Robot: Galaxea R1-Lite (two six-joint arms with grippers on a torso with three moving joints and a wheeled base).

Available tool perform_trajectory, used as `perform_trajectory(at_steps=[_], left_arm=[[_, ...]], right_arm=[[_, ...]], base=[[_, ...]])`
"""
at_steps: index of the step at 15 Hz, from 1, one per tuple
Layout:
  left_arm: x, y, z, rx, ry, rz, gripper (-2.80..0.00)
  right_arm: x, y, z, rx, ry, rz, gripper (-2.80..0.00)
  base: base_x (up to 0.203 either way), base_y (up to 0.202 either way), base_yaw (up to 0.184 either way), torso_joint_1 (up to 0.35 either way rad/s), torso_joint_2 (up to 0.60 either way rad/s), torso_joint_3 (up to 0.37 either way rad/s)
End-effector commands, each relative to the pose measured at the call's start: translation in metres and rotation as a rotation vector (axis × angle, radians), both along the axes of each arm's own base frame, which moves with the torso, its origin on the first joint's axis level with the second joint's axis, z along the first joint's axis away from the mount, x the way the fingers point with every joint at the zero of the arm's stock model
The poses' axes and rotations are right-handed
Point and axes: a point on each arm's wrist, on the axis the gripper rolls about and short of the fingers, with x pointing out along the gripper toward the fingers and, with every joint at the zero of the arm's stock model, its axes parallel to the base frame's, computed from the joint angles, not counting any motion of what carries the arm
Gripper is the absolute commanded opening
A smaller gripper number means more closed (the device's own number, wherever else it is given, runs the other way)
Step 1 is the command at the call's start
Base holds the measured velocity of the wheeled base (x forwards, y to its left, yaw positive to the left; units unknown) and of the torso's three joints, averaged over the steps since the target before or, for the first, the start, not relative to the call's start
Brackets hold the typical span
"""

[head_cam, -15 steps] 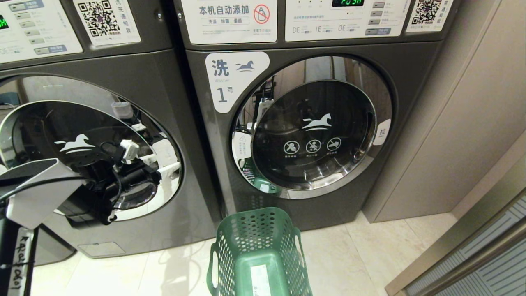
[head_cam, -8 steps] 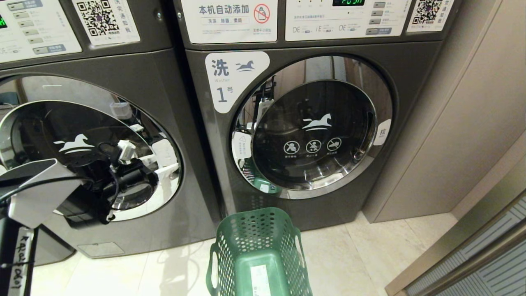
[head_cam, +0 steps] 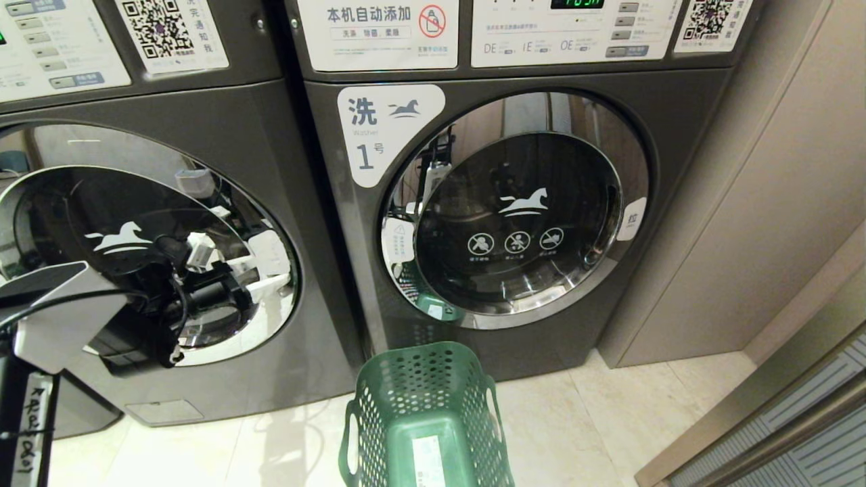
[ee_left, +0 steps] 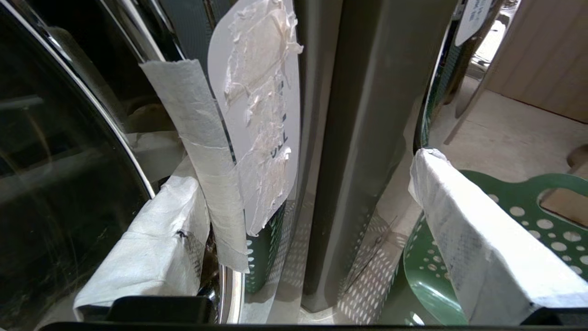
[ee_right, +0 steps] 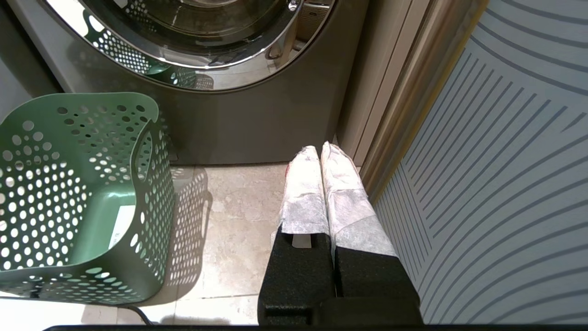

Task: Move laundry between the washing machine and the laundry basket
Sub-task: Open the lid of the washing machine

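The washing machine (head_cam: 203,115) is the left one of two dark grey front-loaders, and its round glass door (head_cam: 81,203) looks shut. My left gripper (head_cam: 260,281) hangs open at the door's right edge. In the left wrist view its wrapped fingers (ee_left: 477,239) stand wide apart on either side of the chrome rim and a torn, taped white label (ee_left: 262,115), left gripper (ee_left: 303,174) holding nothing. The green laundry basket (head_cam: 426,385) stands on the floor in front, with only a white sticker inside. My right gripper (ee_right: 321,149) is shut and parked low to the basket's (ee_right: 78,99) right. The laundry is out of view.
The grey machine labelled 1 (head_cam: 676,108) stands to the right with its door closed, directly behind the basket. A beige wall panel (head_cam: 764,203) and a striped panel (ee_right: 505,161) close off the right side. Pale floor tiles (head_cam: 575,433) lie around the basket.
My left wrist has turned a little, swinging the gripper slightly leftward along the door's edge. It stays open. Basket and right arm have not moved.
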Motion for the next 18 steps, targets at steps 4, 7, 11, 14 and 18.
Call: perform_trajectory(at_steps=[4, 7, 11, 14, 18], left_arm=[[-0.007, -0.002, -0.001, 0.003, -0.003, -0.027, 0.00], [-0.014, -0.003, -0.003, 0.007, -0.019, -0.050, 0.00], [-0.019, 0.000, 0.000, 0.007, -0.021, -0.045, 0.00], [-0.028, 0.004, -0.002, 0.005, -0.010, -0.034, 0.00], [-0.039, 0.006, -0.004, 0.004, 0.004, -0.039, 0.00]], right_arm=[[0.000, 0.000, 0.000, -0.001, 0.000, 0.001, -2.80], [0.000, 0.000, 0.000, -0.001, 0.000, 0.001, -2.80], [0.000, 0.000, 0.000, -0.001, 0.000, 0.001, -2.80], [0.000, 0.000, 0.000, -0.001, 0.000, 0.001, -2.80], [0.000, 0.000, 0.000, -0.001, 0.000, 0.001, -2.80]], base=[[0.000, 0.000, 0.000, 0.000, 0.00, 0.000], [0.000, 0.000, 0.000, 0.000, 0.00, 0.000], [0.000, 0.000, 0.000, 0.000, 0.00, 0.000], [0.000, 0.000, 0.000, 0.000, 0.00, 0.000], [0.000, 0.000, 0.000, 0.000, 0.00, 0.000]])
